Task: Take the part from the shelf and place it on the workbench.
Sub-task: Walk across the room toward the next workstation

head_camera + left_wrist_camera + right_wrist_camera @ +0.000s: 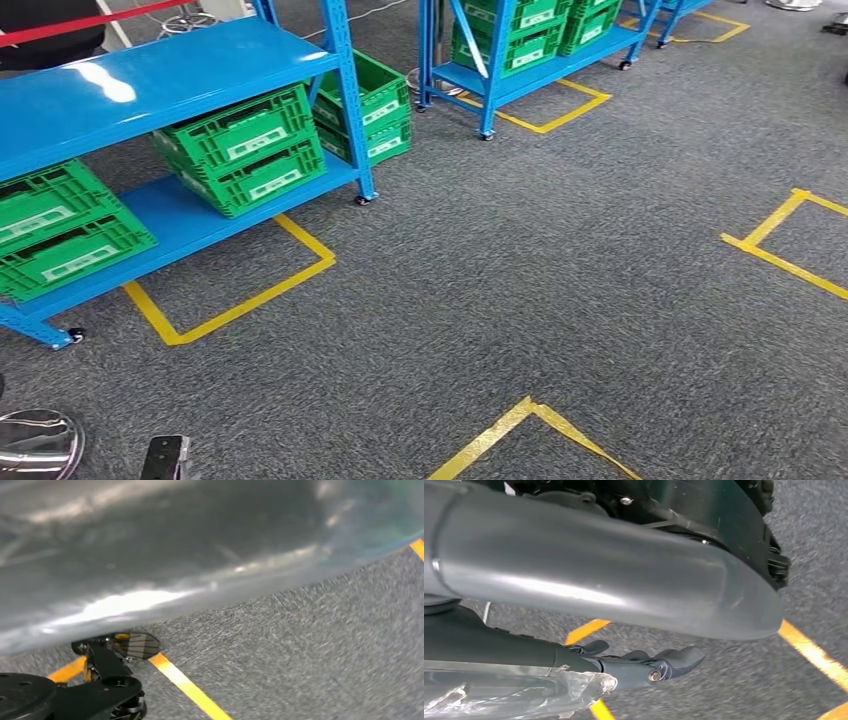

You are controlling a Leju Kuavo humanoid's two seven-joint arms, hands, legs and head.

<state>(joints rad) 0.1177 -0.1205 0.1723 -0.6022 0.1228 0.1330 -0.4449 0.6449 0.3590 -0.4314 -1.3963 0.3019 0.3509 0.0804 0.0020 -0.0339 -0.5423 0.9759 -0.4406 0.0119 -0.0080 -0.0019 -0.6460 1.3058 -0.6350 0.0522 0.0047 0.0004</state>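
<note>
A wide stretch of grey carpet (520, 300) lies open ahead, in the head view, crossed by yellow tape lines (240, 300) that mark out floor bays. At the left stands a blue shelf (150, 80) on small castors, its near corner post meeting the floor outside one taped corner. Green crates (245, 150) sit stacked in pairs on its lower board, tilted, one pair reaching the board's front edge. More crates (60, 235) fill the board's left end. A second blue shelf (530, 70) with green crates stands farther back, well apart from the first, with bare carpet between them. The part cannot be made out; what the crates hold is hidden.

The chrome base of a stool (40, 445) shows at the bottom left corner; whether the left hand is released or clenched cannot be told. In the right wrist view the right hand (644, 667) hangs over the carpet, fingers (684, 657) stretched out and apart, grasping nothing, with crinkled clear plastic (574, 687) along its side.
</note>
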